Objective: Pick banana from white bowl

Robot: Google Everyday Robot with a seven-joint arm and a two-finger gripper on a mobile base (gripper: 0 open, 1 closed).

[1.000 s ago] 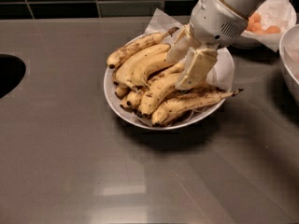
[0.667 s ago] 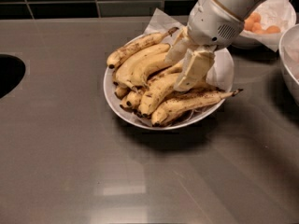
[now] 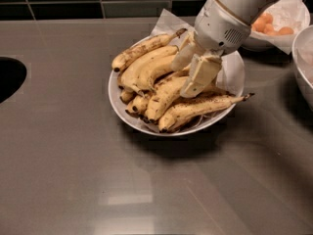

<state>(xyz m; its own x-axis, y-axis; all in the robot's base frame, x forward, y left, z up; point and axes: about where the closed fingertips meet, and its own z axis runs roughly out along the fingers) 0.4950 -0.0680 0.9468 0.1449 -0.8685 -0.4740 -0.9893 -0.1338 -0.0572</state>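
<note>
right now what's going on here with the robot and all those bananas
A robot arm has its hand down in the white bowl, low among the bananas on the right side of the pile. The banana it is after, the plump yellow one near the top, lies in the pile and is not lifted yet. The bowl sits on a dark counter, with a smaller bowl of orange fruits behind it to the right.

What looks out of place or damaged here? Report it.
Nothing spilled or broken. The front brown-streaked yellow banana overhangs the wide white paper-lined bowl, its thin stem poking past the right rim. The white gripper sits low among the heaped bananas.
</note>
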